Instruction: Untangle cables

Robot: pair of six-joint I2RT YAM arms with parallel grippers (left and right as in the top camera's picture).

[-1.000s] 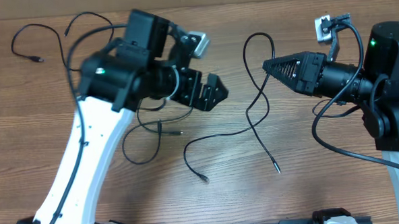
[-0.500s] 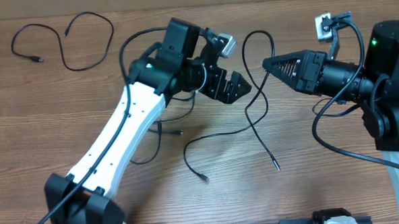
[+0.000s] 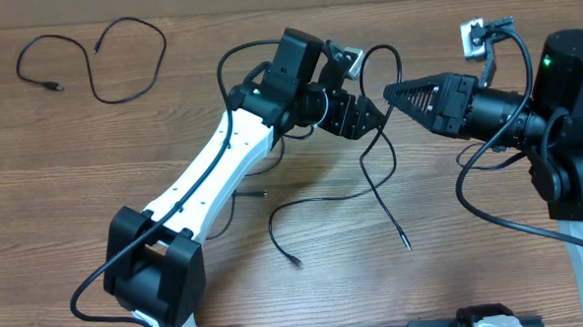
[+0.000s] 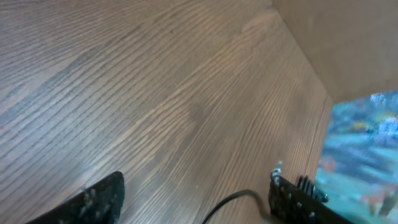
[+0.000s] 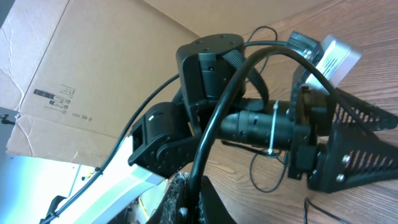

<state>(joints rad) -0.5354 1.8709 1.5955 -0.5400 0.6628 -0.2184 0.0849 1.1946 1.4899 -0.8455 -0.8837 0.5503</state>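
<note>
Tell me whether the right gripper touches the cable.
Touching: the right wrist view shows the right gripper shut on the cable, pinched between its fingers.

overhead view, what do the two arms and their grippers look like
Left arm: white links, black joints, black left gripper. Right arm: chunky black housing with a green light, white link below. Right gripper: black triangular fingers with lattice sides. Thick black cables loop along both arms; a grey camera box sits at each wrist.

Left arm [image 3: 202,179] – white link, blk joints; right arm [image 3: 567,92] blk w/ green LED [image 3: 546,62].
</note>
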